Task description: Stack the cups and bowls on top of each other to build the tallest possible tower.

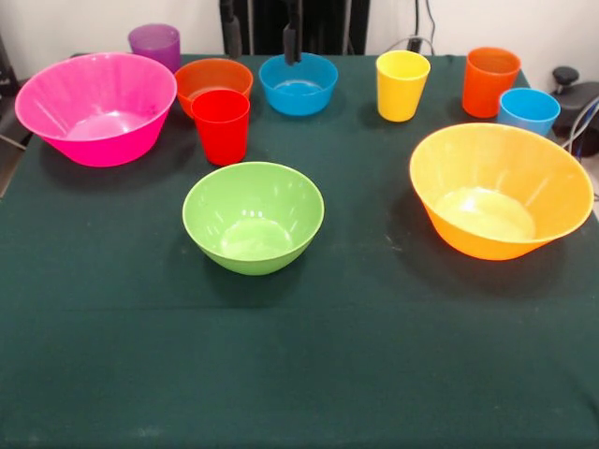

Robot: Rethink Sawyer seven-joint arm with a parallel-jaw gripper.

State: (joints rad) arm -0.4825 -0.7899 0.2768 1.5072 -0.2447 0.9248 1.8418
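Note:
Every cup and bowl stands upright by itself on the green cloth, none on another. Along the far side run the purple cup (154,45), small orange bowl (213,77), small blue bowl (299,86), yellow cup (402,86), orange cup (489,82) and light blue cup (528,110). The large pink bowl (94,112) sits at the left. In front of the orange bowl is the red cup (221,126). The lime green bowl (253,220) is in the middle, the large yellow-orange bowl (501,192) at the right. My gripper (261,42) hangs open at the top edge, above the far row, holding nothing.
The dark green cloth (299,374) covers the whole table. A black device with cables (573,89) lies off the far right corner.

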